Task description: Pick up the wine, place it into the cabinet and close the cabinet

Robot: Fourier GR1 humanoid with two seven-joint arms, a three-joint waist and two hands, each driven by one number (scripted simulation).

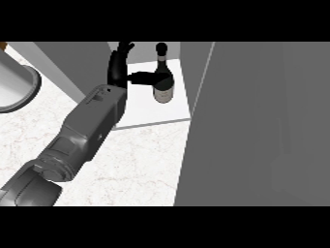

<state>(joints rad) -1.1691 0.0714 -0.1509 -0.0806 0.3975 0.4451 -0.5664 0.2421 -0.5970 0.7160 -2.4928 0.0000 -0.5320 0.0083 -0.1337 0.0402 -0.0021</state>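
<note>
You are looking at the wine bottle (162,77) standing upright on the cabinet shelf (149,114), which is sitting above the counter (125,164) at the far side. Your left hand (119,65) is reaching in just left of the bottle, its thumb touching the bottle's side. The open cabinet door (267,126) is filling the right, and a round container (10,85) is standing far left.

dark wine bottle (163,80) upright inside open cabinet (267,121)
</note>
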